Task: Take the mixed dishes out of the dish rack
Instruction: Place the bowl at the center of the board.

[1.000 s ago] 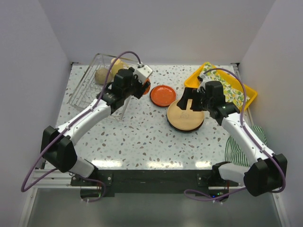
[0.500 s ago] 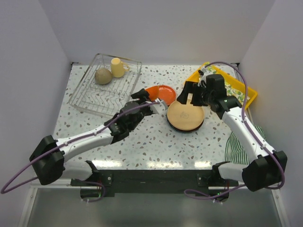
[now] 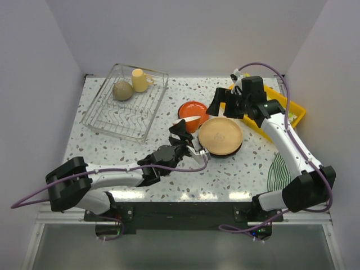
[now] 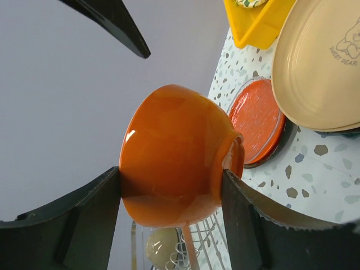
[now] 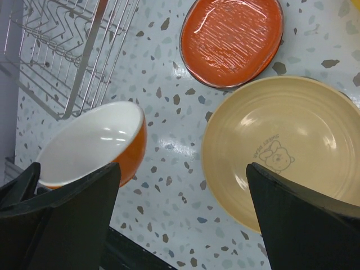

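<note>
My left gripper [image 3: 183, 130] is shut on an orange bowl [image 4: 174, 157] with a white inside [image 5: 93, 149], held well above the table beside the orange plate [image 3: 194, 111]. A tan-yellow plate [image 3: 220, 135] lies on top of a dark one to its right. The dish rack [image 3: 112, 115] at the far left holds a cream mug [image 3: 140, 80] and a round olive-tan dish [image 3: 122, 90]. My right gripper [image 3: 226, 107] hangs open over the gap between both plates, nothing between its fingers [image 5: 56, 219].
A yellow tray [image 3: 297, 112] with a lemon-print cloth stands at the far right. A green striped cloth [image 3: 284, 169] lies by the right edge. My left arm stretches across the table's front middle.
My left arm has swung from the rack rightward, carrying the orange bowl to beside the orange plate. The right gripper has drawn back toward the far side, still open.
</note>
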### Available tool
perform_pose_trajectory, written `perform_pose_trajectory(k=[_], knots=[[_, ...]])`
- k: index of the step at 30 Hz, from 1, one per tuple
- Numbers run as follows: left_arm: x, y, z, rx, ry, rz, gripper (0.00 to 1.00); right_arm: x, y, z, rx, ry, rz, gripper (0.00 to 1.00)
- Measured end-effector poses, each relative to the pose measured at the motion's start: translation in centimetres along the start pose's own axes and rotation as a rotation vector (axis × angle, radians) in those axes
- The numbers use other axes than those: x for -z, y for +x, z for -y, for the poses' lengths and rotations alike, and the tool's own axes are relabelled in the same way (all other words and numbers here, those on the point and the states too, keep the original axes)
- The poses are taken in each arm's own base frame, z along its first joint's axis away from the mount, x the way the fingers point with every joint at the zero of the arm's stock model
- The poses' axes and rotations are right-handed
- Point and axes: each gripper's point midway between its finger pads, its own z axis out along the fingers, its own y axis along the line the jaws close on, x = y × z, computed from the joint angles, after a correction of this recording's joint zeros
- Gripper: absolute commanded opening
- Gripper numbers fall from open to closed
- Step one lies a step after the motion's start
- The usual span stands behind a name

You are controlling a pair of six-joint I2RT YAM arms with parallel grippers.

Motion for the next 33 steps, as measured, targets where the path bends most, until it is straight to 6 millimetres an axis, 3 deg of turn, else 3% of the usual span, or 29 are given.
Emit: perform_pose_trajectory(k=[7, 13, 18, 24, 27, 31, 33], knots=[[0.1, -0.9, 1.4, -0.075, 0.006, 0.021, 0.0, -1.4, 1.0, -0.3, -0.025, -0.018, -0.096, 0.98], [-0.1, -1.5, 1.9, -0.115, -0.013, 0.026, 0.0, -2.8, 1.6, -1.0, -0.036, -0.031, -0.183, 0.89], [-0.2, -1.8, 2.6, -0.146, -0.011, 0.028, 0.0, -4.5, 3.5, -1.0, -0.044, -0.027, -0.306, 0.77], [-0.1, -2.2, 2.4, -0.147, -0.026, 0.038, 0.0, -5.6, 6.2, -1.2, -0.034, -0.012, -0.444, 0.7], [0.0, -2.4, 2.6, -0.15, -0.022, 0.043, 0.0, -5.9, 6.8, -1.7, -0.005, -0.017, -0.488, 0.6], [0.1, -2.7, 3.0, -0.154, -0.014, 0.047, 0.0, -6.1, 7.8, -2.2, 0.026, -0.026, -0.539, 0.37], [0.1, -2.7, 3.1, -0.155, -0.011, 0.047, 0.0, -6.0, 8.2, -2.3, 0.034, -0.032, -0.565, 0.19]])
